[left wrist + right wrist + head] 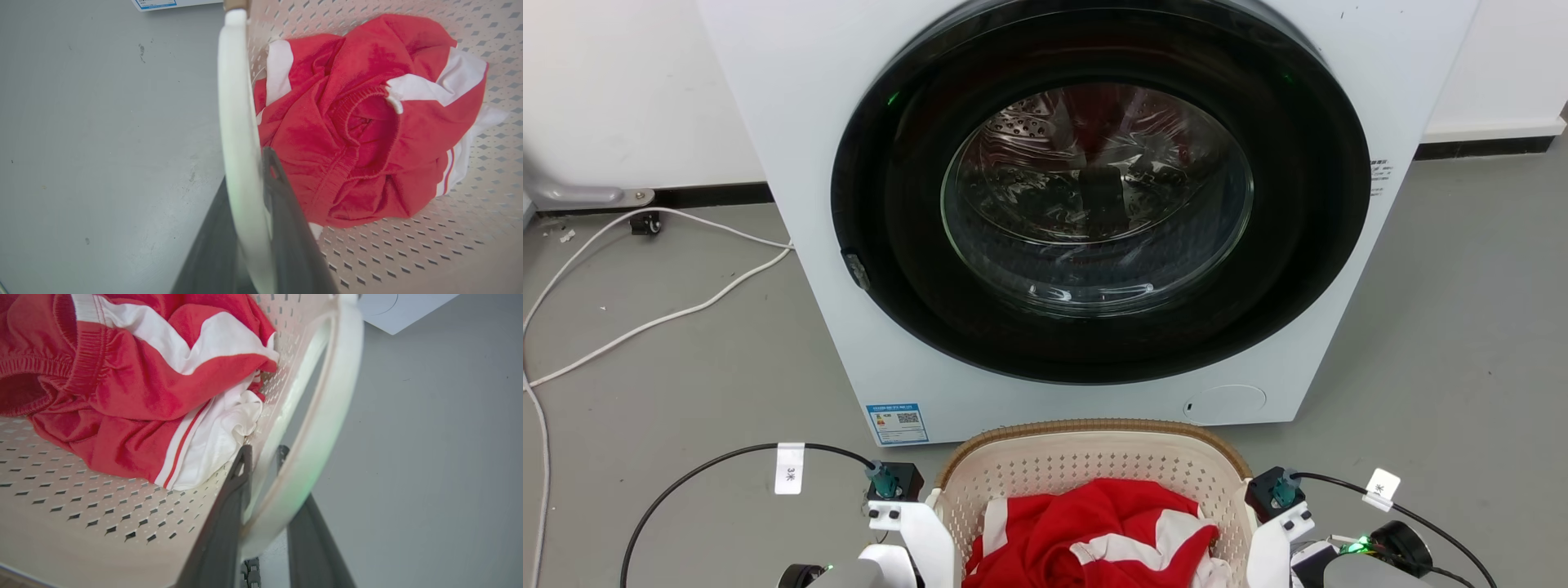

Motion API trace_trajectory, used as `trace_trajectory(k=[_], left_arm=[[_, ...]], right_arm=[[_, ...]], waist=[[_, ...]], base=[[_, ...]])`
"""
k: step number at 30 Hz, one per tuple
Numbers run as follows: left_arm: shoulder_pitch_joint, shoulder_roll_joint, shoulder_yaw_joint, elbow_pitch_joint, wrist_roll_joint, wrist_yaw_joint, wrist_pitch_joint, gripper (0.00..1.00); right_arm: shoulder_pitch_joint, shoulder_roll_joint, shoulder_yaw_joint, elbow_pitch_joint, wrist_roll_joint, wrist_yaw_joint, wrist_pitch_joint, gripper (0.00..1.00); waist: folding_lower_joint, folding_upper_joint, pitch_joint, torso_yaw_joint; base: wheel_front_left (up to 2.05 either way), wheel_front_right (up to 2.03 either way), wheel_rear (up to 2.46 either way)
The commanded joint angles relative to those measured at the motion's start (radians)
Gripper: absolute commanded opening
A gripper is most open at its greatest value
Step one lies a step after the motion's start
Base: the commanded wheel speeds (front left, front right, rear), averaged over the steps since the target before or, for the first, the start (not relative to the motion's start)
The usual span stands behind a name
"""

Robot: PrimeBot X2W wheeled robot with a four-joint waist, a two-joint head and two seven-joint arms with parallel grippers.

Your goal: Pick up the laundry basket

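Pinching a loop handle apiece, the left claw at nine o'clock and the right claw at three o'clock are seemingly balancing the laundry basket for a level lift.

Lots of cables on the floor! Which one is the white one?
The white cable looping across the floor at far left. The left black cable and the right black cable both end beside the laundry basket.
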Motion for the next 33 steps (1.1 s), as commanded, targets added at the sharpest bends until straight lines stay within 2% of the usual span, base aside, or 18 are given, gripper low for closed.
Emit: trace_trajectory(k=[1, 33], left_arm=[[-0.013, -0.014, -0.003, -0.012, -0.005, -0.012, -0.016, 0.0], [-0.032, -0.015, -0.032, -0.001, -0.04, -0.012, -0.03, 0.0]], right_arm=[[-0.005, 0.019, 0.013, -0.005, 0.002, 0.014, 0.001, 0.0], [-0.012, 0.017, 0.027, -0.002, 0.028, 0.014, -0.003, 0.0]], waist=[[0.0, -0.0001, -0.001, 0.0], [0.0, -0.0001, 0.005, -0.005]], base=[[0.0, 0.0, 0.0], [0.0, 0.0, 0.0]])
